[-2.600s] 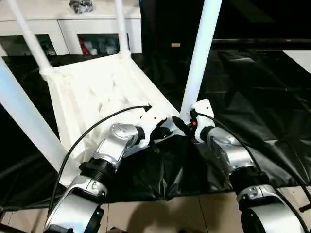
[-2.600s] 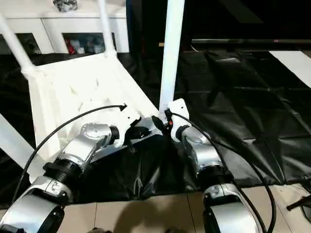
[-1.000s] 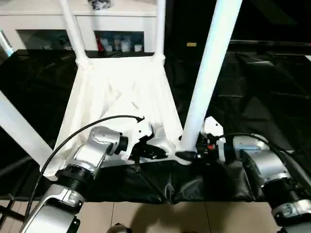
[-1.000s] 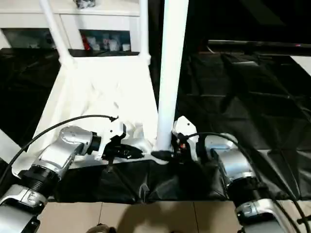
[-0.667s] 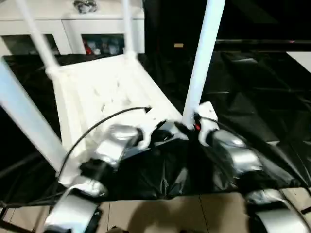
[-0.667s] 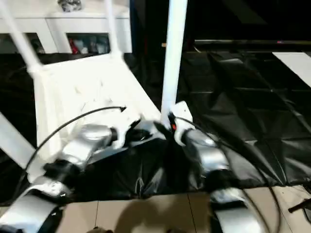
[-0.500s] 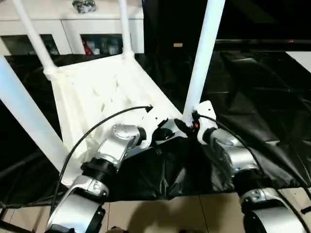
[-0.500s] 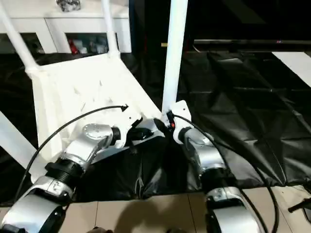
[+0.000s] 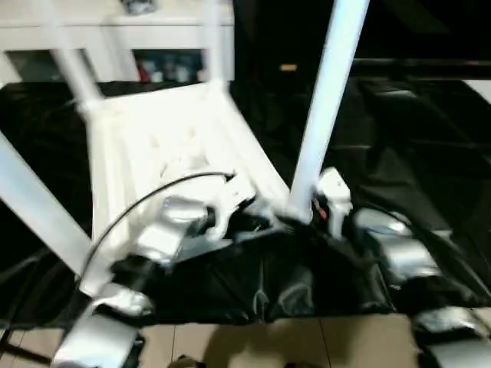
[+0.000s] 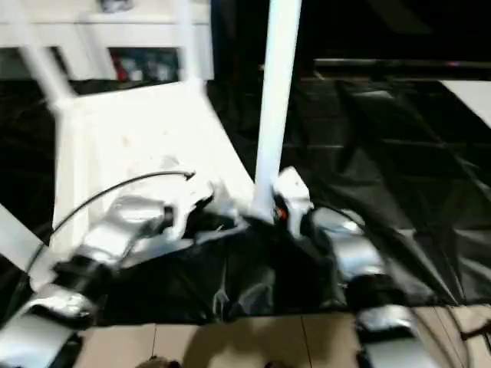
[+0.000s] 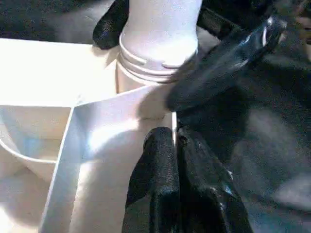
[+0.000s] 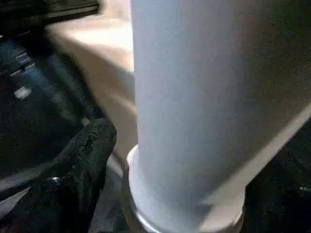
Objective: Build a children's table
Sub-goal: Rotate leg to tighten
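**A:** Start on your left. What have you got there?

**B:** Your left claw [image 11: 172, 141] is clenched on the thin rim wall of the white plastic tabletop [image 9: 161, 146], which lies upside down on the black plastic sheet [image 9: 399, 130] with its ribbed underside facing up. One black finger [image 11: 155, 170] sits on each side of that wall, pinching it just beside the corner socket.

**A:** And the legs?

**B:** You see four long white tubular legs standing up from the corners. The near-left one [image 9: 34, 203] slants across your left edge, two more rise at the far corners [image 9: 77, 73], and the near-right leg [image 9: 322, 107] stands in the socket nearest your claws.

**A:** What about your right side?

**B:** Your right claw [image 9: 303, 222] is at the foot of that near-right leg. In the right wrist view one black finger [image 12: 82, 165] lies beside the leg's ringed base; whether it grips the leg, I cannot tell.

**A:** Anything behind?

**B:** A white cabinet with glass doors [image 9: 153, 46] stands beyond the tabletop.
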